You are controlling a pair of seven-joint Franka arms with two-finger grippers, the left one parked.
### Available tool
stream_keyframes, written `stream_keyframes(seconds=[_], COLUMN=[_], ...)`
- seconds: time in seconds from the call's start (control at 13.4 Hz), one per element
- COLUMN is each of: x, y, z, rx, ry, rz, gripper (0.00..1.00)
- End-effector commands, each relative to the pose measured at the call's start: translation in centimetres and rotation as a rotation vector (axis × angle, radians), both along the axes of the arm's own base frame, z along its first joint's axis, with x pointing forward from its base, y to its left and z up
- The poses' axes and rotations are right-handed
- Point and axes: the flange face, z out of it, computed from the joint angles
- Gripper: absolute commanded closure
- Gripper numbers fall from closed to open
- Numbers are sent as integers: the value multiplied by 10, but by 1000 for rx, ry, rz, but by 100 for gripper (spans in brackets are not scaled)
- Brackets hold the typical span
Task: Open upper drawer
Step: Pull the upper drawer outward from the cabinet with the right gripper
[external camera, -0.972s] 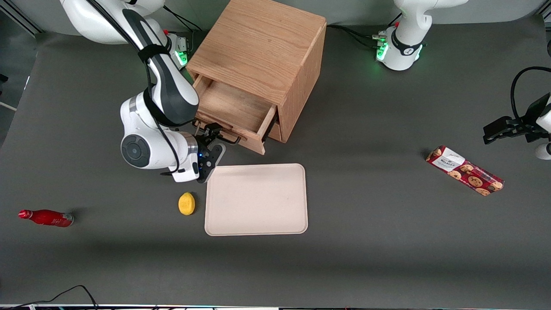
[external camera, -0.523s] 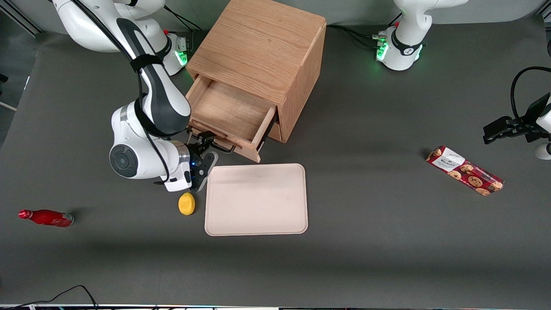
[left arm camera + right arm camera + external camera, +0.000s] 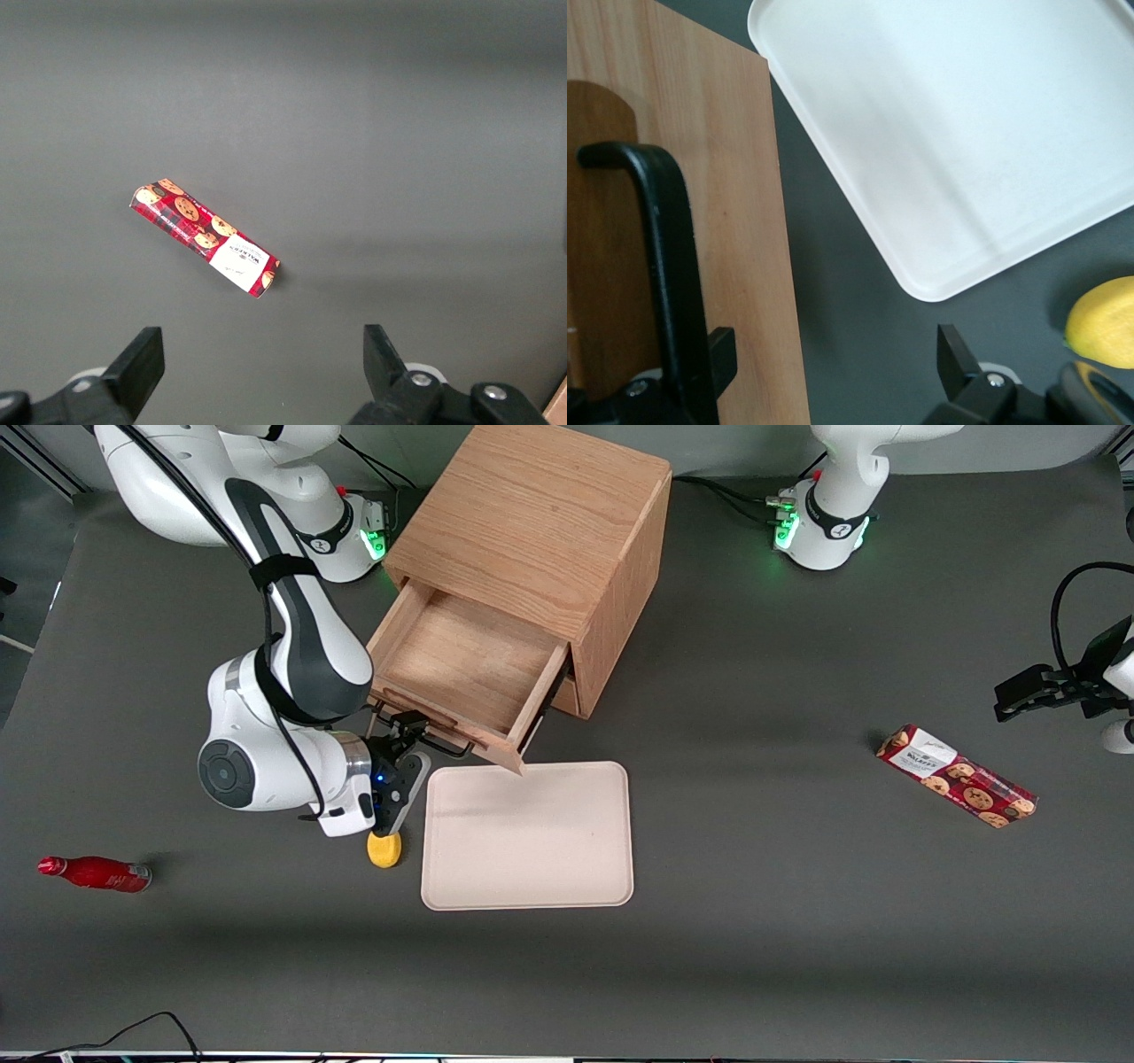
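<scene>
Upper drawer (image 3: 461, 664) pulled out, upper centre of frame, tray bare. Gripper (image 3: 400, 737) at handle (image 3: 423, 737), fingers spread apart, handle beside one finger (image 3: 719, 359).

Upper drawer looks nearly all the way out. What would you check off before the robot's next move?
1. upper drawer pulled out of the cabinet: ok, its bare wooden inside shows.
2. gripper at the black handle: ok, fingers spread, the handle bar against one finger.
3. Drawer's corner free of the white tray: cannot tell; in the front view it shows over the tray's rim, and the height gap is not visible.
4. yellow fruit free of the arm: cannot tell; the wrist partly covers it in the front view.
5. Nothing inside the drawer to shift: ok.
</scene>
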Motion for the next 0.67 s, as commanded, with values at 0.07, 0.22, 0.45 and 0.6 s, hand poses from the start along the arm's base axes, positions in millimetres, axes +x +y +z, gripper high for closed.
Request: stream_keyframes(seconds=[0.07, 0.22, 0.45, 0.6], x=[16, 20, 28, 31], y=[-22, -29, -40, -41], z=[-11, -9, -7, -7], rx=[-3, 0, -9, -7], ry=[-6, -13, -22, -16], rz=[46, 43, 52, 59], gripper=[0, 0, 0, 0])
